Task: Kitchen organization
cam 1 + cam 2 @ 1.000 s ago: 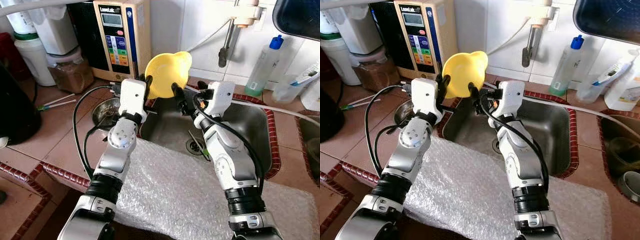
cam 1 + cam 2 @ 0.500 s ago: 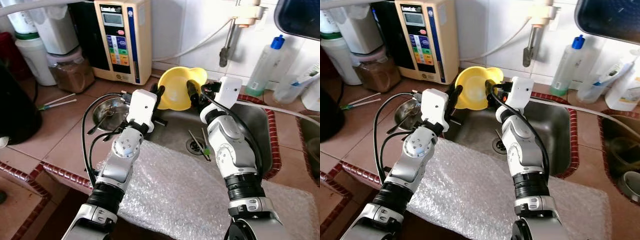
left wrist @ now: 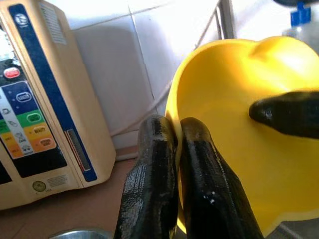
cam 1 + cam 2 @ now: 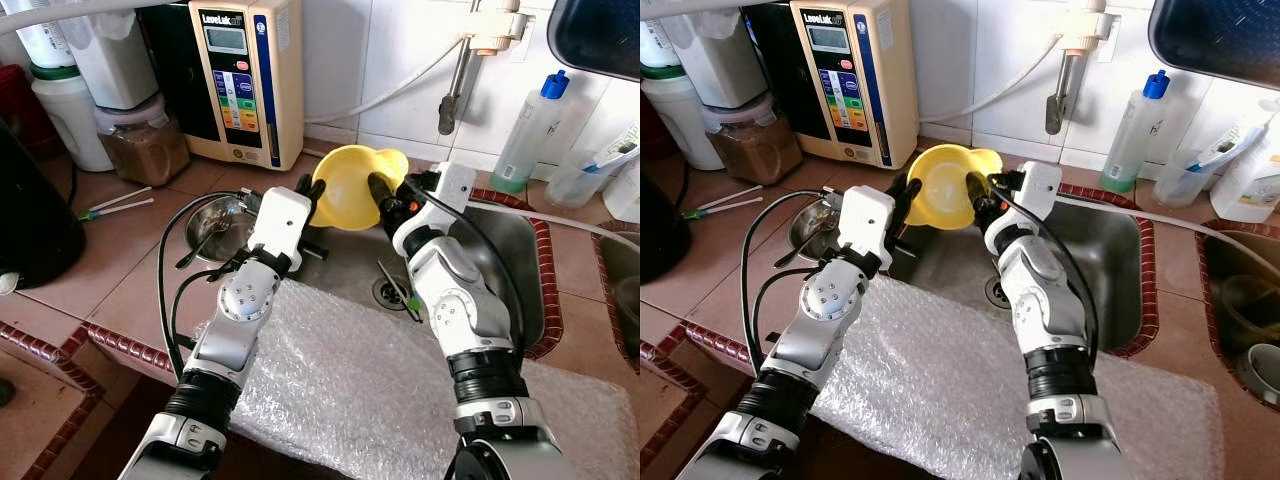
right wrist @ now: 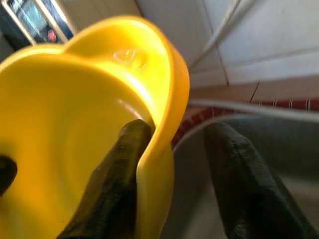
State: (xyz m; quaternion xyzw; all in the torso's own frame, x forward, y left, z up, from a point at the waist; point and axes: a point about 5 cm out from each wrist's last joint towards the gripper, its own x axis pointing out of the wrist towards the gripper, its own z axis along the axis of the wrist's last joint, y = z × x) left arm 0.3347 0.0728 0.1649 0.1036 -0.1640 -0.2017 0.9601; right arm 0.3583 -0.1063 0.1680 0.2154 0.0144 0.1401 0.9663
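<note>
Low in the frame, bubble wrap [image 4: 380,390] lies bare. At mid-frame your left gripper [image 4: 311,194] is pinched tight on the yellow bowl [image 4: 350,185]; the right gripper [image 4: 385,195] straddles its rim, spread wide. The bowl hangs over the sink [image 4: 500,260], so placing it looks yet to be done.

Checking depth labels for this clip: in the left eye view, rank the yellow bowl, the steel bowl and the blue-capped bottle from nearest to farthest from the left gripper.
1. Yellow bowl: clamped in the left gripper.
2. Steel bowl: on the counter, to its left.
3. Blue-capped bottle: by the wall, far right.
</note>
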